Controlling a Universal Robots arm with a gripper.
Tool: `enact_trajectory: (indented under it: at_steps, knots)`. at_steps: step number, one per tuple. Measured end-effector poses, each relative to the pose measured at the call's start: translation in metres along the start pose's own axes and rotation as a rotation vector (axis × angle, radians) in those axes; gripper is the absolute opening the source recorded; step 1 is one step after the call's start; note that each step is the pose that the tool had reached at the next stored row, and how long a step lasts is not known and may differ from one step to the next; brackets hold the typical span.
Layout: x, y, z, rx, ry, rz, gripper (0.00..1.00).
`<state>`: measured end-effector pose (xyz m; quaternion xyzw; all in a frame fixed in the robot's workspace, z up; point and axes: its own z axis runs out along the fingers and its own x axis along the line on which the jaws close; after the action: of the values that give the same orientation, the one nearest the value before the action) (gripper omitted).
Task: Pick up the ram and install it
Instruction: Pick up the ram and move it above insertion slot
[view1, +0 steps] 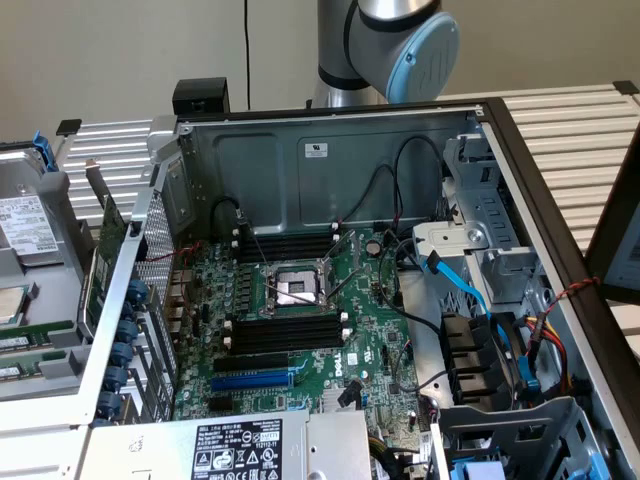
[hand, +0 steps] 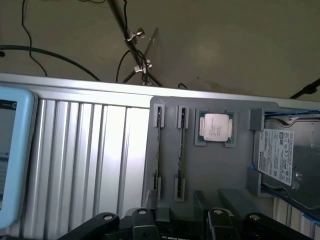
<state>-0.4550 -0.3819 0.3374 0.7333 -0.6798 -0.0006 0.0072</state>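
Two ram sticks (hand: 158, 150) (hand: 180, 150) stand on edge in slots of a grey parts tray (hand: 215, 170). My gripper (hand: 182, 215) hovers over the near edge of that tray, open, with nothing between its black fingers (hand: 159, 216). In the exterior view the same tray (view1: 50, 300) sits at the left, where the ram (view1: 25, 342) shows as thin green strips. The open computer case holds the motherboard (view1: 300, 310) with its long black memory slots (view1: 285, 332) beside the processor socket (view1: 295, 290).
A loose processor (hand: 216, 126) and a hard drive (hand: 282, 155) also sit in the tray. A green expansion card (view1: 110, 240) stands by the case's left wall. Cables (view1: 470, 290) and drive bays (view1: 500, 350) crowd the exterior view's right. The arm's base (view1: 385, 45) rises behind the case.
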Motion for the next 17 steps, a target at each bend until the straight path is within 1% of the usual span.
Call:
enact_trajectory:
  at_steps: [2, 3, 4, 5, 6, 8, 13, 15, 17]
  knots:
    - [0.0, 0.0, 0.0013, 0.0017, 0.0098, 0.004, 0.42]
    - [0.0, 0.0, 0.0018, 0.0033, 0.0165, 0.006, 0.42]
    - [0.0, 0.0, 0.0022, 0.0068, 0.0255, 0.008, 0.42]
    - [0.0, 0.0001, 0.0025, 0.0115, 0.0345, 0.011, 0.42]
    - [0.0, 0.0001, 0.0029, 0.0158, 0.0382, 0.012, 0.42]
    - [0.0, 0.0009, 0.0058, 0.0212, 0.0386, 0.015, 0.42]
    - [0.0, 0.0037, 0.0146, 0.0275, 0.0391, 0.021, 0.42]
    - [-0.001, 0.005, 0.0183, 0.0289, 0.0391, 0.023, 0.42]
    - [-0.001, 0.0052, 0.0221, 0.0289, 0.0392, 0.024, 0.42]
